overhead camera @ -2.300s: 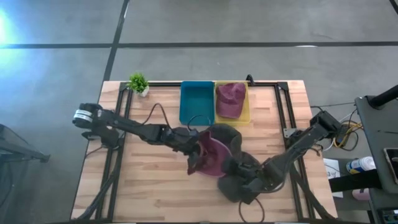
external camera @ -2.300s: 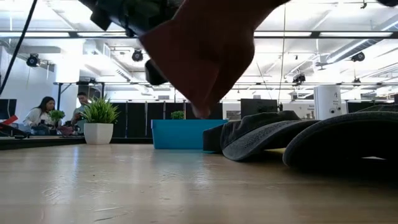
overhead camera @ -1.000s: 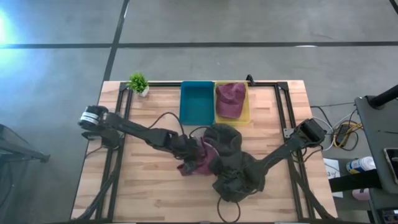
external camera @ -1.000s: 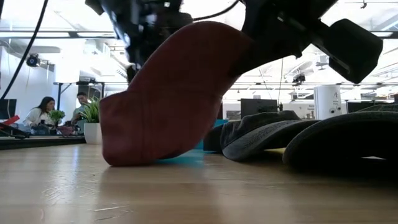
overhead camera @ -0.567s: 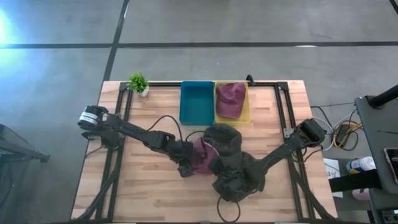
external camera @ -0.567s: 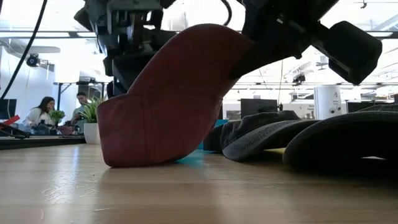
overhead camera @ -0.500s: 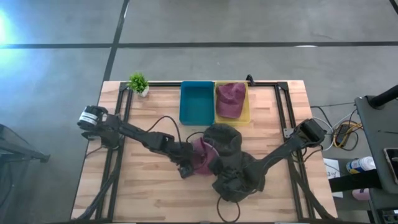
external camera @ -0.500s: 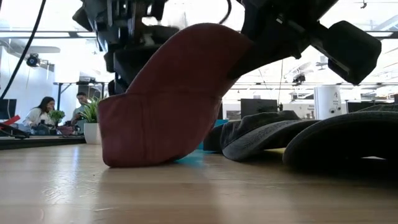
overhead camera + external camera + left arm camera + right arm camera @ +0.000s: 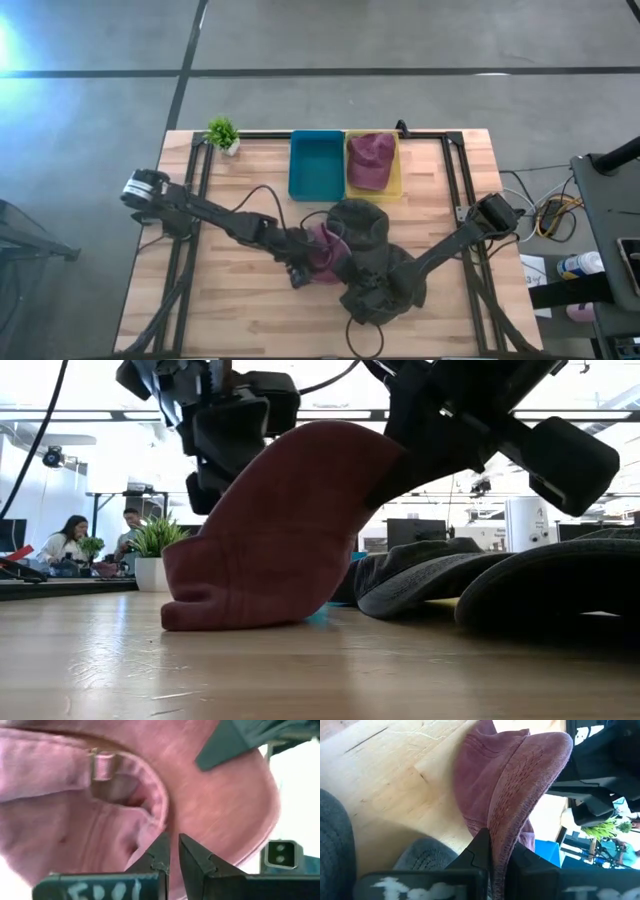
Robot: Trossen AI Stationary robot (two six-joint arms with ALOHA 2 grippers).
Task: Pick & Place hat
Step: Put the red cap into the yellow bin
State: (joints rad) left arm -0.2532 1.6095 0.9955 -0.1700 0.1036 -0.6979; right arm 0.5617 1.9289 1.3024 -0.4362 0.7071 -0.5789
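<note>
A maroon hat stands with its crown's lower end on the table, just left of a pile of grey hats. My left gripper reaches in from the table's left and is shut at the hat's rear edge. My right gripper comes from the right over the grey hats and is shut on the hat's brim. In the low view the left gripper sits above the hat's back and the right gripper at its raised end. My left gripper pinches the edge of the hat's rear opening, a little way from the strap buckle, between its two fingers. It comes slanting down from the table's left. One layer or several, I cannot tell. My right gripper pinches the stitched brim at its edge between the two fingers, from the table's right. The brim end is raised and the hat slopes down from it to the crown on the table.
A blue bin and a yellow bin with a second maroon hat stand at the far edge. A small potted plant is at the far left corner. Bare wood lies near and left. People sit far behind.
The hat has come down from the air until its crown rests on the table, brim end kept high by the right gripper. In the last half second the crown's lower end has slumped and folded on the wood, and the left gripper has shifted up along the hat's back.
</note>
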